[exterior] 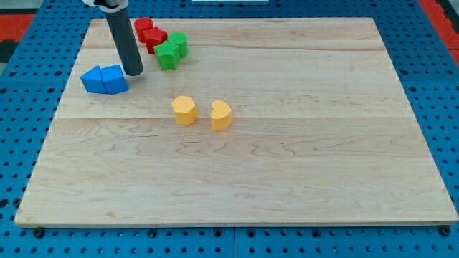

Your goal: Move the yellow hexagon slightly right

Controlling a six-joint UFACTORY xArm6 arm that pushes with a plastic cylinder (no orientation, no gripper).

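The yellow hexagon (184,110) lies on the wooden board (287,158), left of centre. A second yellow block, heart-shaped (221,115), lies just to its right with a small gap between them. My tip (134,72) rests on the board at the upper left, well up and left of the yellow hexagon. It stands just right of the two blue blocks (105,79), close to them.
Two red blocks (150,34) and two green blocks (172,50) cluster near the view's top left, right of my rod. The board's left edge is near the blue blocks. A blue perforated table surrounds the board.
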